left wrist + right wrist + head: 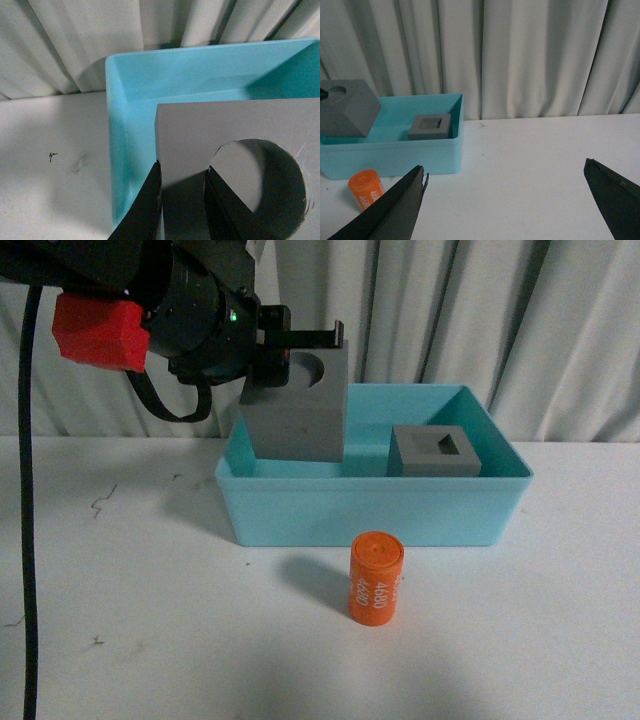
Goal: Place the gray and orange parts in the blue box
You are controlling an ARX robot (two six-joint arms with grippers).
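- A pale curtain (450, 310) hangs behind the table's (150, 640) far edge, and a black cable (28, 490) drops near the left edge. Nothing lies between my grippers and the parts.
- My left gripper (184, 200) is clamped on one wall of the gray cube with the round recess (295, 415), with one finger (222, 200) inside the recess and the other outside.
- This cube hangs tilted over the left rear corner of the blue box (370, 510). I cannot tell whether it touches the floor.
- My right gripper (505, 167) is spread wide and empty above bare table, well to the right of the box.
- The gray cube with the rectangular recess (435, 453) sits in the box's right half.
- The orange cylinder (375, 578) stands upright on the table, just before the box's front wall.
- Count: two gray cubes, one orange cylinder, one blue box.
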